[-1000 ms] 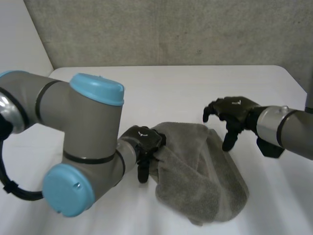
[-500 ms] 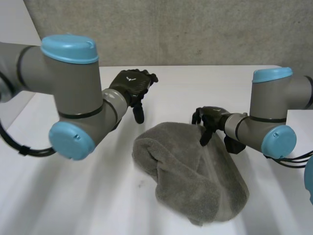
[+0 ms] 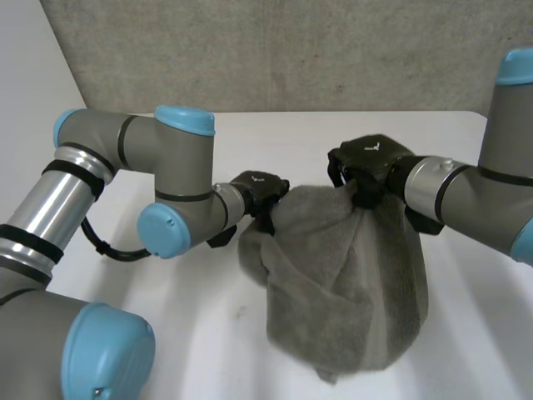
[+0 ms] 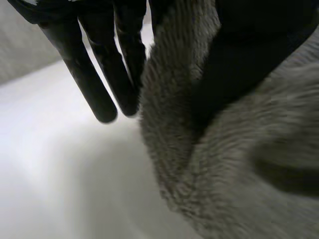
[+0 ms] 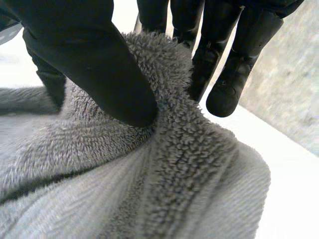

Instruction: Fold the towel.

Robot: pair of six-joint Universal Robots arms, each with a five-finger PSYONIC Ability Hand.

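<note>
Grey towel (image 3: 346,283) bunched mid white table (image 3: 291,137), long axis running from the hands toward the camera, far edge lifted, left hand (image 3: 260,190) pinching its left corner, right hand (image 3: 366,165) pinching the right corner, right wrist view shows thumb (image 5: 99,64) clamping a fold against fingers (image 5: 234,79).

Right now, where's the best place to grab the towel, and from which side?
I'd take the towel by its far edge, from above, at both ends. That edge stands up in thick ridges that pinch well between thumb and fingers, as the right hand and left hand do; the near part is a rumpled heap with no clear edge.
</note>
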